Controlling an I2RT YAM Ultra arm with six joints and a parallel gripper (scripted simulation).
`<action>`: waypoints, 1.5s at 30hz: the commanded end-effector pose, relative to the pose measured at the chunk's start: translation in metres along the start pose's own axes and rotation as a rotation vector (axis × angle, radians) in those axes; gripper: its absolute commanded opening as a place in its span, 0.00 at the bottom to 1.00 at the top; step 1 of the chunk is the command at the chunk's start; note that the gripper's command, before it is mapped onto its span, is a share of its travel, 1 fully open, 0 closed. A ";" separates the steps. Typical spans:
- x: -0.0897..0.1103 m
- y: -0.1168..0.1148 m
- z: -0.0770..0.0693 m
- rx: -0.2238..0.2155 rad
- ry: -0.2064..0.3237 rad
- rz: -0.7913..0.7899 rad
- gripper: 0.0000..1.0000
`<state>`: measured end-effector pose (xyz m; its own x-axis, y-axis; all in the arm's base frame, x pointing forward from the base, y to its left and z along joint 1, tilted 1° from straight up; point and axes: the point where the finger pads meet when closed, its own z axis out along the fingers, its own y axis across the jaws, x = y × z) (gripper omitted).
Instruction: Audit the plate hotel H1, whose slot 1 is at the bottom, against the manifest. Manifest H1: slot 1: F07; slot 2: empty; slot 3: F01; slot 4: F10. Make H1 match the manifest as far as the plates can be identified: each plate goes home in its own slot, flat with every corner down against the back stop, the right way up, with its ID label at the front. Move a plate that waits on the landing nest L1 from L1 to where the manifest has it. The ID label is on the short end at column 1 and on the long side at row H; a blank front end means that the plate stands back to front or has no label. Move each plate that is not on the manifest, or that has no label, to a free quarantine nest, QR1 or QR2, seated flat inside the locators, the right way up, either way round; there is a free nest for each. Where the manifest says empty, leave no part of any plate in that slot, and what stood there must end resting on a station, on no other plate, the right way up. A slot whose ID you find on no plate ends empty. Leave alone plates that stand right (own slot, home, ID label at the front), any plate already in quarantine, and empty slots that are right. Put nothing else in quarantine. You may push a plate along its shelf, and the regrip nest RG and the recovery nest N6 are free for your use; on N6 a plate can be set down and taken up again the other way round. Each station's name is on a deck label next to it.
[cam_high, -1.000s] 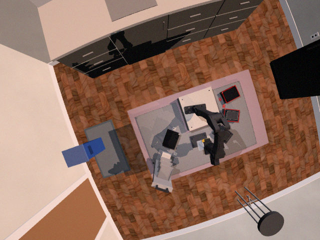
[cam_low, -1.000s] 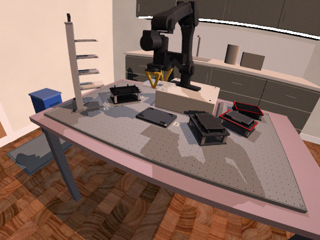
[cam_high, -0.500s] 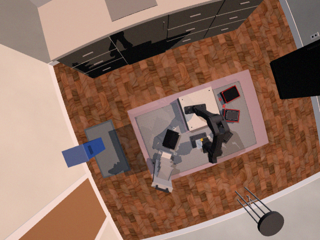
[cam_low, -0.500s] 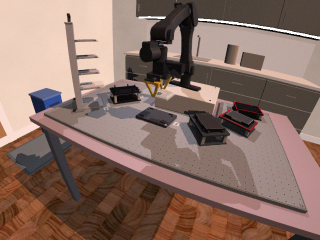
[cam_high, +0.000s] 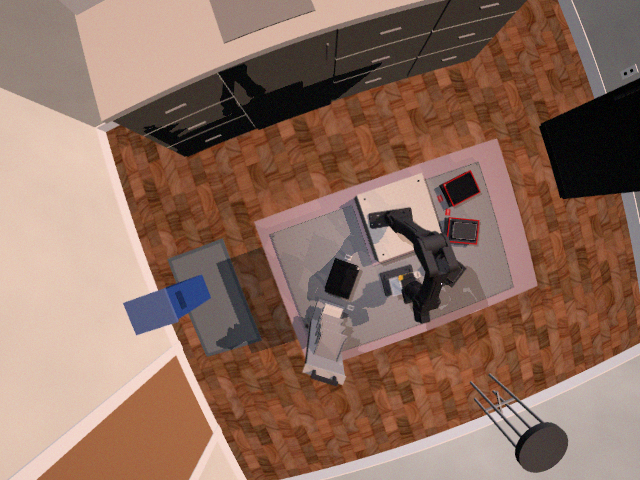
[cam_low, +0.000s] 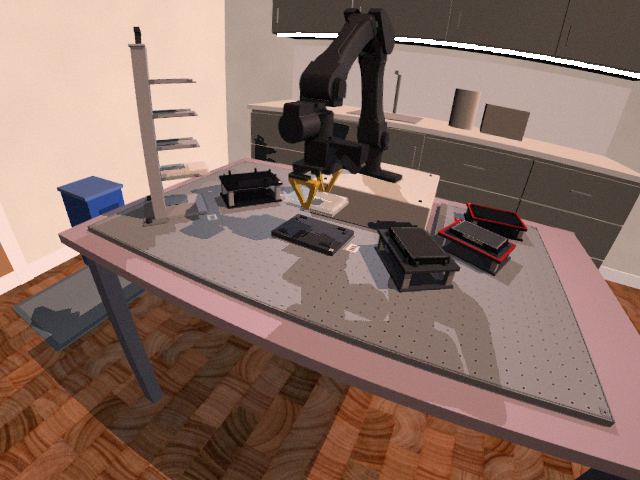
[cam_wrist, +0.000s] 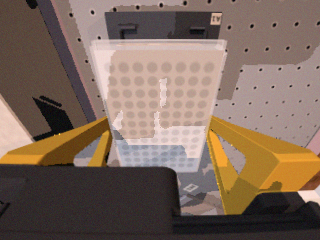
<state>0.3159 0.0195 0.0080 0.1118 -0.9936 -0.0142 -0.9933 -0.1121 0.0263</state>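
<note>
My gripper (cam_wrist: 159, 120) is shut on a clear multi-well plate (cam_wrist: 160, 105), its yellow fingers on the plate's two long sides. In the exterior view the gripper (cam_low: 310, 193) holds this plate (cam_low: 326, 203) level, a little above the deck, just behind a flat black nest (cam_low: 314, 233). The same nest (cam_wrist: 165, 25) shows beyond the plate's far end in the wrist view. The plate hotel (cam_low: 149, 129) stands at the table's left end, with a pale plate (cam_low: 183, 169) on its bottom shelf. The upper shelves look thin, and I cannot tell what they hold.
A raised black nest (cam_low: 249, 187) stands near the hotel. A second raised nest carries a dark plate (cam_low: 418, 248). Two red-edged quarantine nests (cam_low: 496, 214) (cam_low: 478, 237) sit at the right, the nearer one with a dark plate. The arm's beige base block (cam_low: 392, 198) stands behind the gripper.
</note>
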 end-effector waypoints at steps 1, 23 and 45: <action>0.000 -0.010 -0.002 0.042 0.002 0.000 0.86; 0.000 -0.007 -0.002 0.041 0.002 0.000 0.86; 0.000 -0.006 0.008 0.041 0.002 0.000 0.86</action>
<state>0.3172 0.0197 -0.0023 0.1126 -0.9936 -0.0127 -0.9936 -0.1126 0.0022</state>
